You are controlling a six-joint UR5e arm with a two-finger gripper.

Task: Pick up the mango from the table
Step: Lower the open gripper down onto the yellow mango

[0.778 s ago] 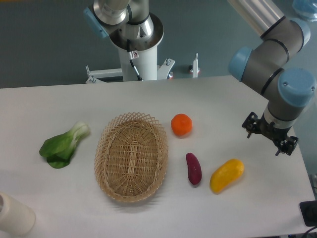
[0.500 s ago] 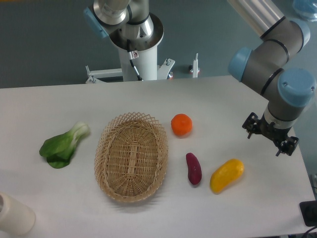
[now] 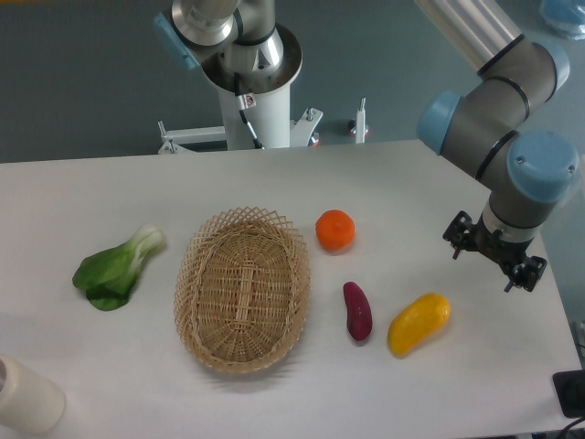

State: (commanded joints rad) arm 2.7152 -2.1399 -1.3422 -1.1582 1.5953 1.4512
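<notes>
The mango (image 3: 419, 324), a yellow-to-orange oval fruit, lies on the white table (image 3: 411, 183) at the front right. My gripper (image 3: 492, 261) hangs above the table to the mango's upper right, clear of it. Its black fingers point down and away, spread apart with nothing between them.
A woven basket (image 3: 242, 287) sits mid-table. A round orange fruit (image 3: 335, 230) and a dark purple-red vegetable (image 3: 357, 311) lie left of the mango. A leafy green (image 3: 115, 270) is at the left, a white cylinder (image 3: 26, 399) at the front left corner. The table's right edge is close to the gripper.
The gripper and wrist have shifted slightly to the left. Nothing on the table has moved.
</notes>
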